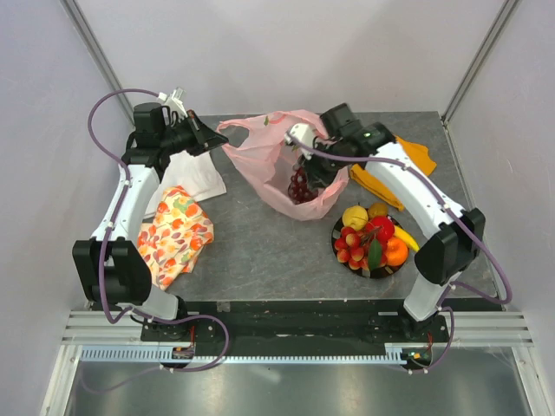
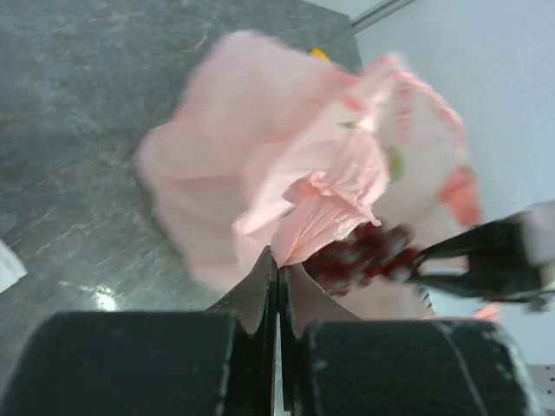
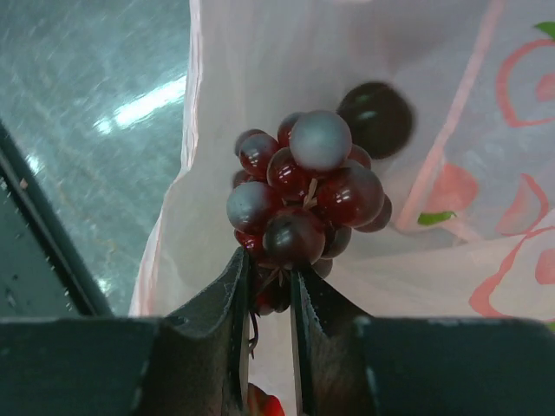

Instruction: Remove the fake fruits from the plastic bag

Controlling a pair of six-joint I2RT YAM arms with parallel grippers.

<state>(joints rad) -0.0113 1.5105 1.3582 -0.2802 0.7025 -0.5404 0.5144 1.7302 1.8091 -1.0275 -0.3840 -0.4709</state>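
Note:
The pink plastic bag (image 1: 269, 160) stands open at the table's middle back. My left gripper (image 1: 206, 139) is shut on the bag's handle edge (image 2: 303, 230). My right gripper (image 1: 305, 170) reaches into the bag and is shut on the dark purple grape bunch (image 3: 303, 195), which also shows in the top view (image 1: 300, 186) and blurred in the left wrist view (image 2: 364, 256). A black plate (image 1: 340, 232) at right holds the yellow apple (image 1: 354, 217), red berry cluster (image 1: 351, 247), orange (image 1: 395, 251), banana (image 1: 406, 238) and a brown oval (image 1: 378, 210).
A floral orange-patterned cloth (image 1: 173, 236) and a white cloth (image 1: 195, 182) lie at left. An orange cloth (image 1: 408, 169) lies behind the right arm. Grey walls and frame posts stand close around the table.

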